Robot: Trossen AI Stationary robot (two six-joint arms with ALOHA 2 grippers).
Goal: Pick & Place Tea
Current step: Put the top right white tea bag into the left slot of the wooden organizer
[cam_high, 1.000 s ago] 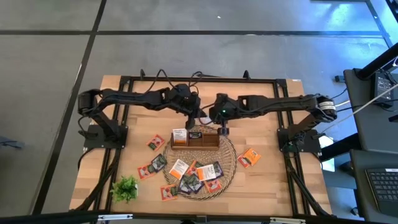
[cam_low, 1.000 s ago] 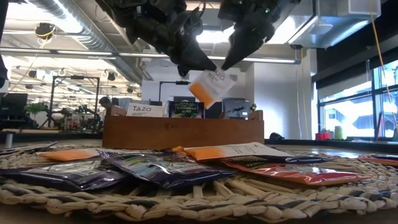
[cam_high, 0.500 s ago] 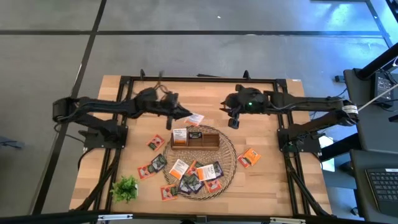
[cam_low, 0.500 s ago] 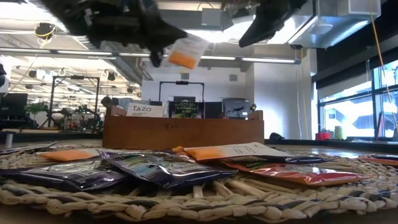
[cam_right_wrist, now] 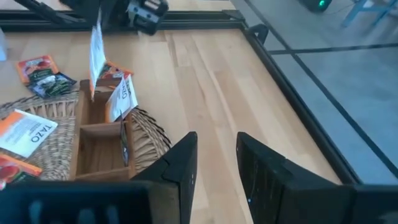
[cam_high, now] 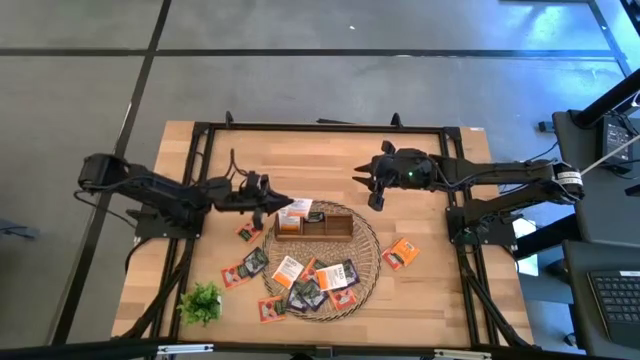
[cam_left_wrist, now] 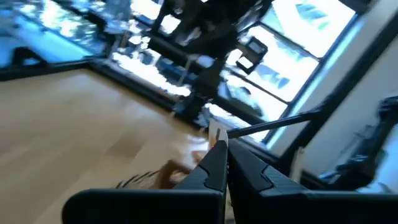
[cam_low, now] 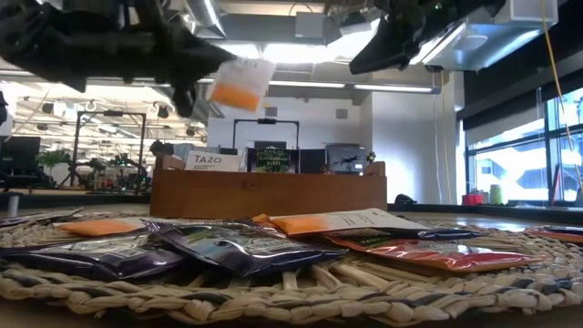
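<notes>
A white-and-orange tea sachet (cam_high: 298,207) is in the air over the left end of the brown wooden tray (cam_high: 330,232), held by my left gripper (cam_high: 278,203), which is shut on it. It also shows in the low view, sachet (cam_low: 240,84). One sachet (cam_high: 288,218) stands in the tray's left compartment. Several more sachets (cam_high: 318,280) lie flat on the round wicker mat (cam_high: 368,262). My right gripper (cam_high: 376,197) hangs open above the table, off the tray's far right corner, touching nothing. My left gripper pinches the sachet between its two shut fingers at one edge (cam_low: 217,80), coming about level from the table's left. The sachet is lifted clear and stands on edge, sticking out past the fingertips (cam_left_wrist: 217,134) toward the tray.
The tray sits on the mat's far part. Loose sachets lie on the bare wood: left of the mat (cam_high: 248,230), near left (cam_high: 234,274) and right (cam_high: 401,253). A green plant sprig (cam_high: 202,301) sits at the near left. Black frame rails (cam_high: 200,180) border the table.
The two grippers, close together around the sachet above the tray a second ago, have parted. My left gripper has kept the sachet and drawn back toward the table's left. My right gripper has pulled away toward the right and far side.
</notes>
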